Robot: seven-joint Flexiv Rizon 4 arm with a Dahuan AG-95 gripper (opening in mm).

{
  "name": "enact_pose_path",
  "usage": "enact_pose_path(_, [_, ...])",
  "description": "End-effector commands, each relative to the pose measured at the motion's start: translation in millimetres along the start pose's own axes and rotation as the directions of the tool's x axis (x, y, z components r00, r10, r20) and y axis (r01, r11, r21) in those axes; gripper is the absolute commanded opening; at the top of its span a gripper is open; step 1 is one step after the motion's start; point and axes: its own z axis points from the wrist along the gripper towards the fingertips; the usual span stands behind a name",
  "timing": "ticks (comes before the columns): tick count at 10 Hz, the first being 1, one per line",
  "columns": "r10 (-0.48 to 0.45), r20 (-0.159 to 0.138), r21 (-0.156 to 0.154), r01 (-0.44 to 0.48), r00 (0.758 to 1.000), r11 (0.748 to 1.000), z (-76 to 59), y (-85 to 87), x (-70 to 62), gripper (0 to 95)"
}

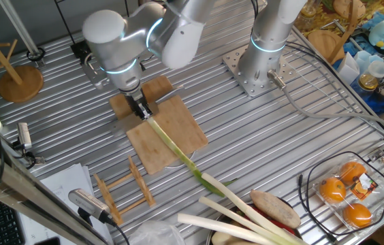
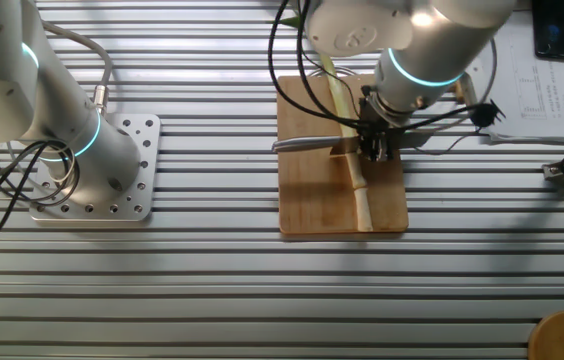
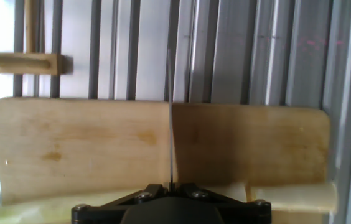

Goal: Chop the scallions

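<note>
One long thin scallion (image 1: 178,151) lies diagonally over the wooden cutting board (image 1: 182,122), its leaf end running off the board toward the front. In the other fixed view the scallion (image 2: 360,195) lies along the board (image 2: 307,195). My gripper (image 1: 141,109) stands over the stalk's pale end, shut on a knife whose blade (image 2: 304,144) reaches across the board. In the hand view my gripper (image 3: 171,185) holds the blade (image 3: 171,130) edge-on above the board (image 3: 88,146). The pale stalk (image 3: 290,196) crosses just under the fingers.
Thicker pale leek-like stalks (image 1: 236,216) and a sweet potato (image 1: 275,208) lie at the front. A wooden rack (image 1: 120,190), bagged oranges (image 1: 345,194), a wooden stand (image 1: 20,80) and the second arm's base (image 1: 254,68) surround the board.
</note>
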Motion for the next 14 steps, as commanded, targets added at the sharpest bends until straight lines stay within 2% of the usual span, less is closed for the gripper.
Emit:
enact_pose_path(1, [-0.023, 0.016, 0.004, 0.023, 1.0, 1.0, 54.0, -0.8, 0.7, 0.0])
enact_pose_path(3, [-0.029, 0.051, 0.006, 0.028, 0.998, 1.0, 53.5, -1.0, -0.8, 0.0])
enact_pose_path(4, [-0.024, 0.056, 0.005, 0.023, 0.998, 1.0, 51.6, -1.3, -3.9, 0.0])
enact_pose_path(7, [-0.009, 0.055, -0.005, 0.009, 0.998, 1.0, 44.8, -2.1, -17.1, 0.0])
enact_pose_path(8, [-0.007, 0.044, -0.002, 0.007, 0.999, 1.0, 43.3, -2.3, -20.7, 0.0])
enact_pose_path(9, [-0.006, 0.044, -0.008, 0.006, 0.999, 1.0, 42.5, -2.9, -21.2, 0.0])
enact_pose_path(13, [-0.01, 0.038, -0.044, 0.011, 0.999, 0.999, 20.9, -4.7, -23.5, 0.0])
enact_pose_path(14, [-0.012, 0.036, -0.04, 0.013, 0.999, 0.999, 21.5, -4.7, -23.6, 0.0])
